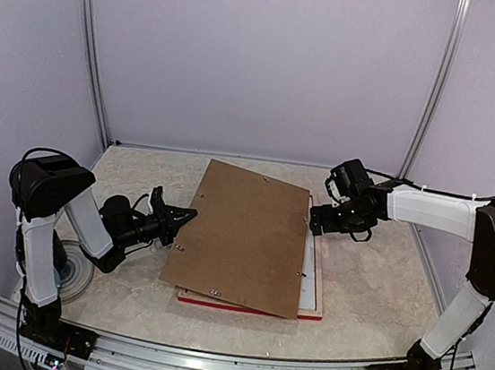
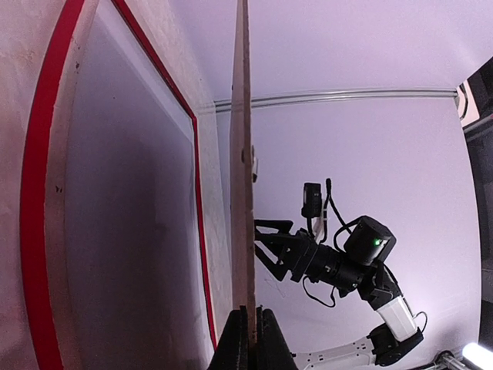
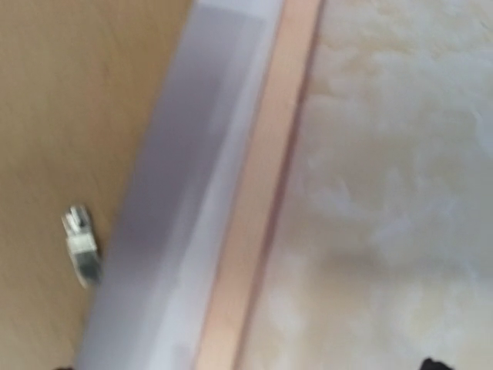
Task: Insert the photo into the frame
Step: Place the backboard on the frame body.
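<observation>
The frame [image 1: 318,295] lies face down on the marbled table [image 1: 370,290], pale wood upward, with a line of red showing along its near edge. Within its opening sits a white sheet [image 1: 310,278], by all appearances the photo with its plain back up; no printed side can be seen, and most of it is hidden. Over both, at a slant, lies a brown backing board [image 1: 241,234], which covers all but the right strip and near edge of the frame.

The left gripper [image 1: 188,216] is clamped shut on the board's left edge. Seen from that wrist, the board [image 2: 242,193] runs edge-on between the fingertips [image 2: 240,339] and is raised off the frame [image 2: 35,254] on that side.

The right gripper [image 1: 315,220] hangs over the frame's far right side, jaws spread wide and holding nothing; whether it touches the board cannot be told. Its wrist camera shows, side by side, the board with a small metal clip [image 3: 81,248], the white sheet [image 3: 166,200], the frame's wooden rail [image 3: 266,177] and bare table [image 3: 393,177].
</observation>
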You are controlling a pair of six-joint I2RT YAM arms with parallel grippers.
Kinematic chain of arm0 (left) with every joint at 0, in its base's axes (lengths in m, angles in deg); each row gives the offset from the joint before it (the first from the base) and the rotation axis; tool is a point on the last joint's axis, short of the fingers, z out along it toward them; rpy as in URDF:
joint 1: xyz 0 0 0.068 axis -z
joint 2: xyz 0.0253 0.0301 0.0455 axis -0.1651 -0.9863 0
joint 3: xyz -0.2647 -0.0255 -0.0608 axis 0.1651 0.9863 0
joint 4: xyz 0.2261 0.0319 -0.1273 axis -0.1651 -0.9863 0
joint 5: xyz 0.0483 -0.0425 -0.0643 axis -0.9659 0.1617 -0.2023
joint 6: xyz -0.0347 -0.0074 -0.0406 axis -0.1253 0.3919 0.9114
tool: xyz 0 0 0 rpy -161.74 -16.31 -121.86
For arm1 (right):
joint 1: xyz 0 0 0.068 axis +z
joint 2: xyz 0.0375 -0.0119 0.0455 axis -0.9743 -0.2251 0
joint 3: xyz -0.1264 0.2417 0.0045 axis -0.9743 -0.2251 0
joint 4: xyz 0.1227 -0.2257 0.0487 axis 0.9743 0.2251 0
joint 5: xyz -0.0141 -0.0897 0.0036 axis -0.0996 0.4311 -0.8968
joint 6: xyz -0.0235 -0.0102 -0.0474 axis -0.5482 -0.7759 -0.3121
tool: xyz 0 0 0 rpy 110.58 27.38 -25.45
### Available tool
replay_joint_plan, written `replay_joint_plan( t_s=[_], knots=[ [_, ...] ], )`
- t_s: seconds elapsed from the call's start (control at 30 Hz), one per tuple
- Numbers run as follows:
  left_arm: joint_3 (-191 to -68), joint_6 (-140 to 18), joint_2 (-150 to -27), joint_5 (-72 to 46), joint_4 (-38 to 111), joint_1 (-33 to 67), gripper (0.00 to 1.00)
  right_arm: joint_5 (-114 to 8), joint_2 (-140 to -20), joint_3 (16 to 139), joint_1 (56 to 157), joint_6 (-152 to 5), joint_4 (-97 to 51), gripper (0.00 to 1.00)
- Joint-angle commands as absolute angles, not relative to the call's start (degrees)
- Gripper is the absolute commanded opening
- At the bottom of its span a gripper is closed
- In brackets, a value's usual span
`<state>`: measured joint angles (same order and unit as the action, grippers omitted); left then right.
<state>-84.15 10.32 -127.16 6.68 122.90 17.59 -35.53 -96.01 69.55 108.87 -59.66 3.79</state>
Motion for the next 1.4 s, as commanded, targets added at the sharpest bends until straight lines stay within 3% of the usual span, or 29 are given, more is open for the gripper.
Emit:
replay_joint_plan(
  t_s=[0.0,0.5,0.9,1.37],
  knots=[
    [-86.34,10.11,-125.66,7.02,140.43,17.84,0.0,-34.16,-91.14,65.61,110.47,-58.78,7.75,0.97],
    [-87.72,10.31,-127.23,6.48,140.43,18.03,0.0,-32.4,-84.48,54.39,120.8,-55.44,7.76,0.97],
    [-87.71,9.86,-128.36,6.0,140.36,18.01,0.0,-30.85,-84.78,54.82,127.56,-52.22,10.11,0.97],
    [-87.58,8.68,-129.88,5.37,140.42,17.59,0.0,-26.54,-82.08,53.86,127.88,-50.11,13.93,0.99]
  ],
)
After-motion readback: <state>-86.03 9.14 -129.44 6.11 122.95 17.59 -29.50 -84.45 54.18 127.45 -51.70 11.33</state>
